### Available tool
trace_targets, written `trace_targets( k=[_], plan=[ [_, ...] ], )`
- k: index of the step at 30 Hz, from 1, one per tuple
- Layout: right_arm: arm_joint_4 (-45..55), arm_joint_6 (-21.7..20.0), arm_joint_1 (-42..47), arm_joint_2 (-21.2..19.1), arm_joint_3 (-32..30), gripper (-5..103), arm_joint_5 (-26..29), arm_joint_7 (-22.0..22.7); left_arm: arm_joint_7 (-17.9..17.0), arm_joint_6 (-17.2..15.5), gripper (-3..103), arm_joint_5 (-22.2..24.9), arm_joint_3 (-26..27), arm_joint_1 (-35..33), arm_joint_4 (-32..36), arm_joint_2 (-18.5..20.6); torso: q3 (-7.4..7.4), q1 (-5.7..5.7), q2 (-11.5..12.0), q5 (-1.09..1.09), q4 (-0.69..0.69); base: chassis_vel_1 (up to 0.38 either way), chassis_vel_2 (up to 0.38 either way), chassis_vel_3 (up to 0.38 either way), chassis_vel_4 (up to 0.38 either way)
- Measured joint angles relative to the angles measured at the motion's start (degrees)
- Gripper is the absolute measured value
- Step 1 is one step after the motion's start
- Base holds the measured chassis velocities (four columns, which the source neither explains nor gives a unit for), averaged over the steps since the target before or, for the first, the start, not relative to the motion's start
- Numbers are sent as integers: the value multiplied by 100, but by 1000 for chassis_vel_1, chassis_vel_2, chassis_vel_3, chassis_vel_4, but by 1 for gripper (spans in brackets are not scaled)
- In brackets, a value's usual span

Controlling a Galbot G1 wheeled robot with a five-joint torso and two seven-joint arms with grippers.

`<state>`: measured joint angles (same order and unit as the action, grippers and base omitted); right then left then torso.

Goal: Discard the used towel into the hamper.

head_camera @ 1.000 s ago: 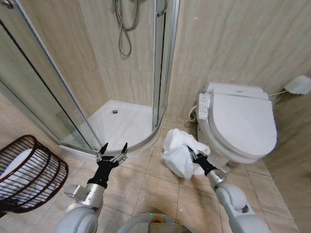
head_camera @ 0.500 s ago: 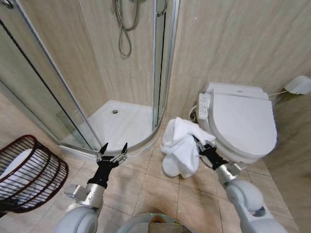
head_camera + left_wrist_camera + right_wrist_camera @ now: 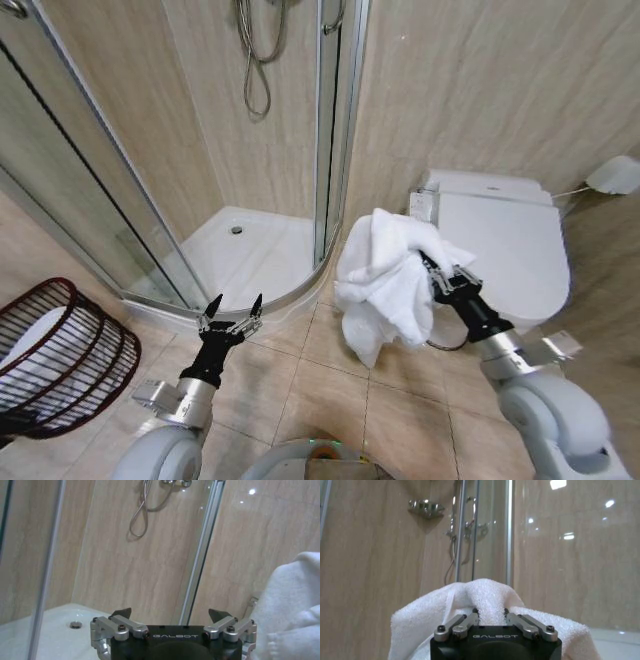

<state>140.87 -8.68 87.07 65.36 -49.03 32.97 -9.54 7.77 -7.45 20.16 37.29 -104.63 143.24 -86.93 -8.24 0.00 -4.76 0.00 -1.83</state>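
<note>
I have the right gripper clamped on the white towel, holding it up in the air in front of the toilet. The towel hangs in bunched folds from the pinch point, its lowest corner dangling clear above the tiled floor. From the right wrist camera I see both fingers closed tight into a ridge of terry cloth, with the towel draped down either side of the gripper body.

My left gripper sits low in front of me, pointing toward the curved threshold of the shower stall. Its fingers are spread wide apart and there is nothing between them. The left wrist camera confirms that gap, and catches the edge of the towel off to one side.

The hamper is at the far left of my head view, on the floor, well apart from the towel and on the opposite side from the toilet. It appears to be tipped toward me, and something pale shows through its dark ribs, though I cannot make out what it is.
</note>
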Motion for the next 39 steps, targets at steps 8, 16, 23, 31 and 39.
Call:
trace_targets(
  k=[8,16,23,31,39],
  plan=[
    [273,-82,-36,-32,-492,14,387,256,0,0,100,0,0,0,0,0,0,0,0,0,0,0,0,0,0],
    [273,-201,-38,-80,-875,14,769,438,0,0,100,0,0,0,0,0,0,0,0,0,0,0,0,0,0],
    [260,-272,-59,-140,-1096,14,979,529,0,0,100,0,0,0,0,0,0,0,0,0,0,0,0,0,0],
    [251,-264,-84,-266,-1220,14,985,551,0,0,100,0,0,0,0,0,0,0,0,0,0,0,0,0,0],
    [245,-215,-134,-282,-1227,14,955,562,0,0,100,0,0,0,0,0,-6,0,-8,0,0,0,0,0,0]
  ],
)
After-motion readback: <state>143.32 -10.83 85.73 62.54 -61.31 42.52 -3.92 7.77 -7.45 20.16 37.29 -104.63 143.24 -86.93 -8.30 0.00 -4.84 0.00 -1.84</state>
